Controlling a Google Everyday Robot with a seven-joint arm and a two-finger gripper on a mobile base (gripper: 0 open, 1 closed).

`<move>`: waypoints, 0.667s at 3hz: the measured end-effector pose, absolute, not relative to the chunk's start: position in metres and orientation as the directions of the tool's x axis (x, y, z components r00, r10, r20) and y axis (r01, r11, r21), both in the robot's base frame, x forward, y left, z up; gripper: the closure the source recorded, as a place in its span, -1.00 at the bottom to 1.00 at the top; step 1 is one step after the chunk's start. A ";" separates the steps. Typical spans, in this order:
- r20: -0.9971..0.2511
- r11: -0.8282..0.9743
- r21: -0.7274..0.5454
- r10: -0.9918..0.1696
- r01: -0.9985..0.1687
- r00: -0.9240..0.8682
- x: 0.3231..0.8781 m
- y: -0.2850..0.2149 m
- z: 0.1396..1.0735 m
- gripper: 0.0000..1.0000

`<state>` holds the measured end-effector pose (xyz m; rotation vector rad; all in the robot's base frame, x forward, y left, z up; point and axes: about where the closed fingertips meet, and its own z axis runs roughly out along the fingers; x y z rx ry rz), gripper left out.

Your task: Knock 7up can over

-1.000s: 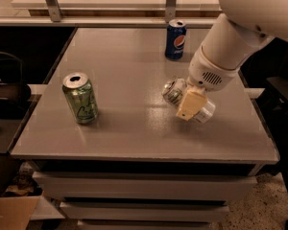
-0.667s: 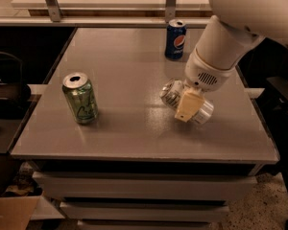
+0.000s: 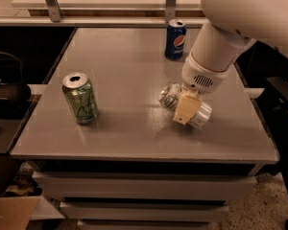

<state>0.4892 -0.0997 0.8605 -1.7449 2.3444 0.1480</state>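
Observation:
The silvery 7up can (image 3: 172, 97) is held on its side in my gripper just above the grey table (image 3: 129, 61), right of centre, its top end pointing left. My gripper (image 3: 186, 109) hangs from the white arm (image 3: 216, 51) directly over the can's middle, its cream-coloured finger (image 3: 184, 110) resting across the can's body. The right end of the can shows past the finger. The part of the can under the finger is hidden.
An all-green can (image 3: 80, 98) stands upright at the left front of the table. A blue Pepsi can (image 3: 175, 39) stands upright at the back, behind my arm. A white shelf with metal posts (image 3: 50, 1) runs along the back. A cardboard box (image 3: 12, 212) sits on the floor at lower left.
The arm has shifted slightly to the left above the can. The 7up can has moved down and slightly left with my gripper, and the other two cans have not moved.

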 end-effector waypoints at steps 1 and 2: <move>-0.228 0.289 -0.036 -0.934 -0.957 -0.274 0.489 -0.098 0.854 1.00; -0.232 0.286 -0.020 -0.934 -0.958 -0.274 0.490 -0.096 0.846 1.00</move>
